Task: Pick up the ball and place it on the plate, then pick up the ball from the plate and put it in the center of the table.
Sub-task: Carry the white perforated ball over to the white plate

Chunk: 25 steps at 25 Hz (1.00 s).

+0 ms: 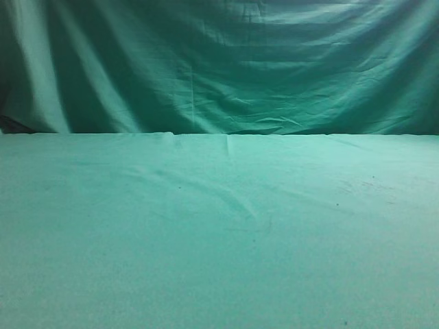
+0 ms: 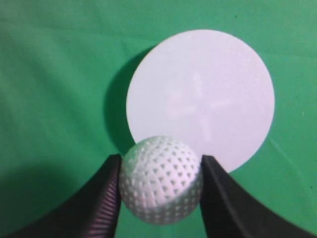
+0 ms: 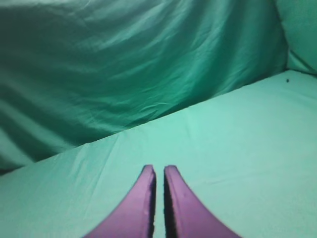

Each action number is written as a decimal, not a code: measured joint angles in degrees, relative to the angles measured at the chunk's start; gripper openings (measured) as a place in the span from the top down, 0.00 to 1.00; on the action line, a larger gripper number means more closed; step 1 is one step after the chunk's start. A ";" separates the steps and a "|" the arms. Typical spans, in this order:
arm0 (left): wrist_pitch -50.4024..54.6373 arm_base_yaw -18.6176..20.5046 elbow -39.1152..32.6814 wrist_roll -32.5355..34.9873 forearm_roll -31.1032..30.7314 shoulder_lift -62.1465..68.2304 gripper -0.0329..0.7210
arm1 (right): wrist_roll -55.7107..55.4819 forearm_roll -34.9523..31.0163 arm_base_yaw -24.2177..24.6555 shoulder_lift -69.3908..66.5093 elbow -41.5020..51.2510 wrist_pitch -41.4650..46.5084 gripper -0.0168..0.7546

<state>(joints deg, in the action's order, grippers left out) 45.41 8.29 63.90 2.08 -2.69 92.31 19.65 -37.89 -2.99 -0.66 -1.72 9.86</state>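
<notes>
In the left wrist view my left gripper is shut on the ball, a small white dimpled sphere held between the two black fingers. It hangs above the near edge of the round white plate, which lies flat on the teal-green table. In the right wrist view my right gripper is shut and empty, with only a thin slit between its fingers, above the bare table. The exterior view shows only the table; ball, plate and both grippers are out of that view.
A darker green draped curtain hangs behind the table's far edge and also shows in the right wrist view. A slight wrinkle runs across the cloth near the middle.
</notes>
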 joint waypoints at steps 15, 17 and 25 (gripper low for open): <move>-3.50 0.00 -0.62 0.63 0.66 1.07 0.55 | 11.64 -0.83 0.00 -38.27 -21.99 23.60 0.92; -3.50 0.00 -0.62 1.70 0.95 1.07 0.55 | 15.05 1.77 0.00 -42.32 -25.94 29.14 0.92; -3.76 0.00 -0.62 4.68 1.96 1.07 0.55 | -1.34 27.46 -8.65 -54.38 -38.20 37.95 0.92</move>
<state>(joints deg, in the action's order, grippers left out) 41.65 8.29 63.28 6.76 -0.72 93.37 18.31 -10.43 -11.65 -55.04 -39.92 47.80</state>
